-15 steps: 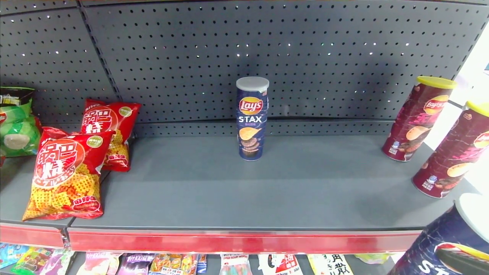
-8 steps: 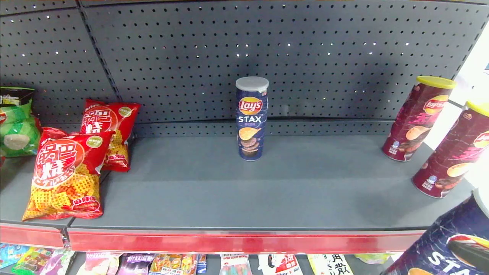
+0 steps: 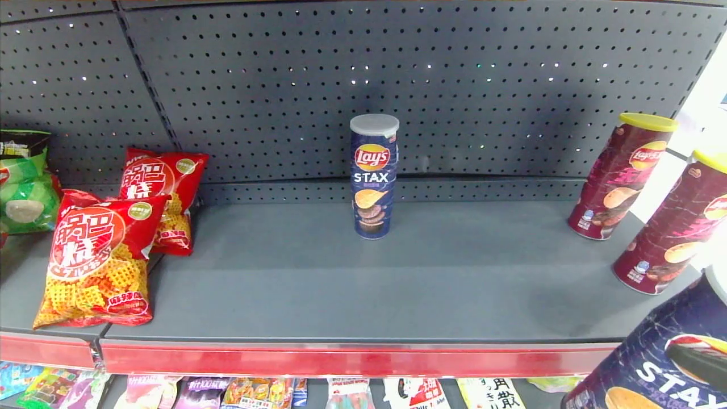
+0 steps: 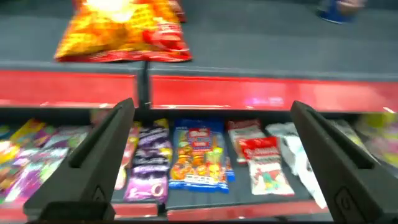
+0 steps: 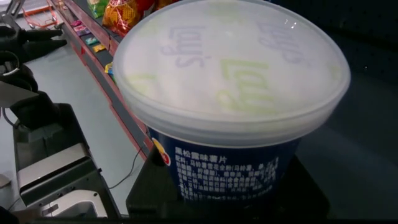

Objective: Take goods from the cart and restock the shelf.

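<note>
Navy-blue chip canister (image 3: pixel 647 363), with a pale translucent lid (image 5: pixel 230 68), white lettering and a chip pictured on its side. It's up at the shelf's (image 3: pixel 363 284) front right corner, out past the red front edge. My right gripper (image 5: pixel 229 190) is clamped around its body. My left gripper (image 4: pixel 211 155) hangs spread wide, holding nothing, facing that red edge. A matching canister (image 3: pixel 374 176) stands upright at the back edge, mid-shelf.

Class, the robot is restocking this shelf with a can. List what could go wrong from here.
1. The carried blue can sits low by the right front corner of the shelf; it may strike the red lip going in.
2. The two maroon cans stand close beside it; a sideways swing might topple them.
</note>
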You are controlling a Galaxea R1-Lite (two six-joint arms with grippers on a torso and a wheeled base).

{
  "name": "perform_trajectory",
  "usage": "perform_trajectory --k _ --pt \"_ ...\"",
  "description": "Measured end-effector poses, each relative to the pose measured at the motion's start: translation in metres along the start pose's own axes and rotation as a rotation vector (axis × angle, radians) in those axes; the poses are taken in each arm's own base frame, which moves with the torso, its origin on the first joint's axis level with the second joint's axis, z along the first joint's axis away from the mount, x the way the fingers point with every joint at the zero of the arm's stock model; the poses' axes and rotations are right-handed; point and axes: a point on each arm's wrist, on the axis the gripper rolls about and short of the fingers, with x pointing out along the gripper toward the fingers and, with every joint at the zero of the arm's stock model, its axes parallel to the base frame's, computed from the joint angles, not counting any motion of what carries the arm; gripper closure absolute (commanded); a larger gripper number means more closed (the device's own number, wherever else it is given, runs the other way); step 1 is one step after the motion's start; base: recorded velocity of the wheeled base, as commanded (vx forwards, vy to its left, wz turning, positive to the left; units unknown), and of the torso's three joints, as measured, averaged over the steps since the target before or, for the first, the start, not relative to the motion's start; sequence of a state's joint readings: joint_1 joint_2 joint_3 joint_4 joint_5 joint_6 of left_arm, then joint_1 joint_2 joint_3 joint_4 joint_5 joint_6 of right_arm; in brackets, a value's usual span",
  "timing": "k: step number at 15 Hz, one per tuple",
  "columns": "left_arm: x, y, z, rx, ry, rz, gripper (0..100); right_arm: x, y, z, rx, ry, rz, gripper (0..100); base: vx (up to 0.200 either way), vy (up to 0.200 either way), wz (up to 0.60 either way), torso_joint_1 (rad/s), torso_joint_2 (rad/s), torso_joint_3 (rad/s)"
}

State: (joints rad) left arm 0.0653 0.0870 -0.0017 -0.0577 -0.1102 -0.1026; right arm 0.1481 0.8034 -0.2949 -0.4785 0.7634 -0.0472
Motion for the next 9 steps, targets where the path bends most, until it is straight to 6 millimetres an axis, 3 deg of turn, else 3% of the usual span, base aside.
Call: perform_trajectory --k 9 --pt "0.0008 -0.0001 0.0001 -0.009 0.007 0.013 0 0.0050 -0.0039 0.0038 0.007 0.006 0.008 100 0.000 0.000 0.00 0.000 0.00 0.000"
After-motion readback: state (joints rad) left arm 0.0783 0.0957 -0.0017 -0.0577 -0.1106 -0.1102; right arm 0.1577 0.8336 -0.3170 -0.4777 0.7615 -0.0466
